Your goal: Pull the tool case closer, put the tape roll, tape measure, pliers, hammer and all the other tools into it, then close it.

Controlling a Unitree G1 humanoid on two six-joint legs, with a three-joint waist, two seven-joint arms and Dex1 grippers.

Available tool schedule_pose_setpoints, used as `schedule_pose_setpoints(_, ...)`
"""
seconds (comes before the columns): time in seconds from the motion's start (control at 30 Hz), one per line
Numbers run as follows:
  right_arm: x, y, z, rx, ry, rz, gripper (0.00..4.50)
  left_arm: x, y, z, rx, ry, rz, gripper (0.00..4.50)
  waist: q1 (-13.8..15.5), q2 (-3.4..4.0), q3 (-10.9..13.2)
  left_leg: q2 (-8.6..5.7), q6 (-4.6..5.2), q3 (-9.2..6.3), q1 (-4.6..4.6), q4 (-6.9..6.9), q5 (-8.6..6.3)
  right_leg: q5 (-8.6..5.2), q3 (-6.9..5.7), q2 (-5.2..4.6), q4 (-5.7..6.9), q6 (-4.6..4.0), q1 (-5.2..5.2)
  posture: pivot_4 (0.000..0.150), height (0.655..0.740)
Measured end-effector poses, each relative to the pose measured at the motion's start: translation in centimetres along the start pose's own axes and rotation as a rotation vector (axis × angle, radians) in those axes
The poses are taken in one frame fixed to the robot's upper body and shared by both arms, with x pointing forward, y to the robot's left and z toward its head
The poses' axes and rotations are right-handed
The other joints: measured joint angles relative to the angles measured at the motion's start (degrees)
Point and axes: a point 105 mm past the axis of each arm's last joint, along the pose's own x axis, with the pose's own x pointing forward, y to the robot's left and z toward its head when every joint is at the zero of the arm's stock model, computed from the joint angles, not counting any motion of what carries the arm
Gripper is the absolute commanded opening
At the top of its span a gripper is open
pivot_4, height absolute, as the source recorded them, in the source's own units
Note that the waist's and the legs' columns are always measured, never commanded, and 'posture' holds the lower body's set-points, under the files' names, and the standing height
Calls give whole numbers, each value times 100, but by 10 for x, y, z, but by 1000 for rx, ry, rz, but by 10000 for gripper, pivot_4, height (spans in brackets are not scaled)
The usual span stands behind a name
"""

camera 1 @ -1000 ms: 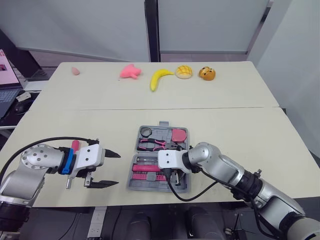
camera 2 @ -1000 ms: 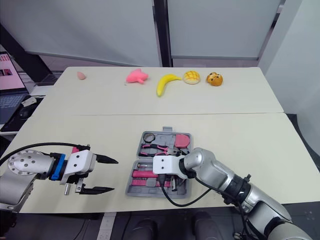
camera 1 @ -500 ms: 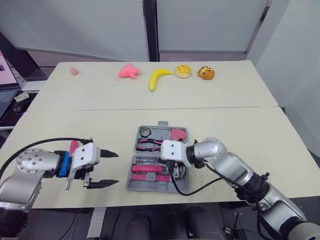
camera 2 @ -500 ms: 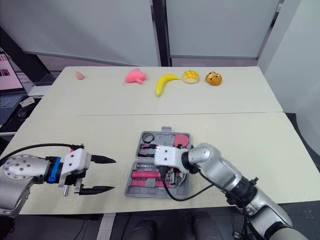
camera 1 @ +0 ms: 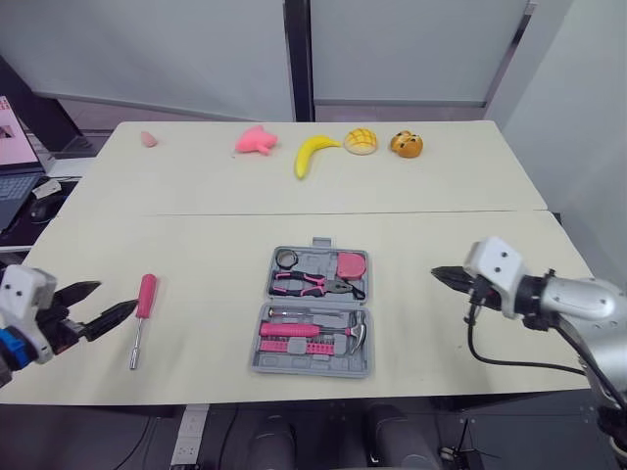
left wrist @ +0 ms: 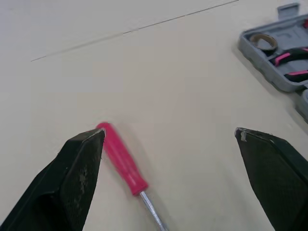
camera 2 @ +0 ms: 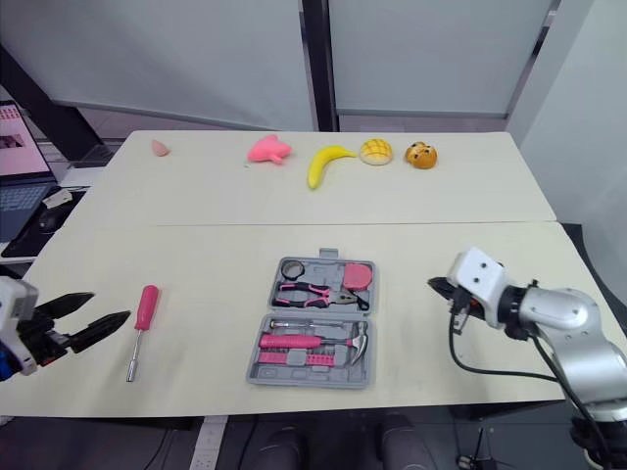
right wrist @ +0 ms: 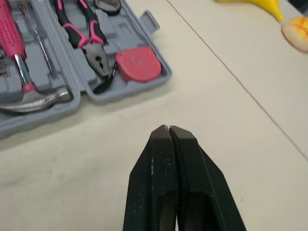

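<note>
Left gripper (camera 1: 116,297) is spread wide, nothing held, just beside the pink screwdriver (camera 1: 143,299) on the cream table (camera 1: 196,245). At centre the grey tool case (camera 1: 320,242) is laid unfolded. To the right of it the right gripper (camera 1: 436,274) is pinched together, empty.

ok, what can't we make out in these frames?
Screwdriver: tip cut off by the left wrist view's edge.
Tool case: mostly outside the left wrist view.
Hammer: handle end cut off by the right wrist view's edge.
Pink strip beside the hammer: too small in the eye views to identify.
</note>
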Motion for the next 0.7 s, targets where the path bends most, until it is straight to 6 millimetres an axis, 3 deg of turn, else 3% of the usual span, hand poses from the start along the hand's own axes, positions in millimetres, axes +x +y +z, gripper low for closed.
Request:
schedule_pose_setpoints(0.27,-32,20,-43,101,86,10,25942,-42,16,-52,-146,104,160,45000,20,-11,-3,0,-2,1,56,-4,-1,-22,-1,-2,-8,17,56,1500,7255)
schedule_pose_setpoints(0.4,-41,26,-54,137,89,3,36346,-52,11,-67,-180,125,179,45000,21,-25,-11,1,-3,1,69,-4,-2,-39,-1,-2,-8,-6,69,1500,7255)
schedule_pose_setpoints(0.47,-44,30,-60,160,90,-1,43624,-52,5,-73,-194,131,175,45000,22,-34,-17,2,-3,1,69,-6,-2,-36,-2,-2,-8,-2,69,1500,7255)
schedule_pose_setpoints(0.7,-51,34,-73,189,102,-12,44879,-50,1,-69,-191,115,182,45000,34,-56,-31,2,-4,1,70,-7,-3,-36,-1,-2,-8,0,69,1500,7255)
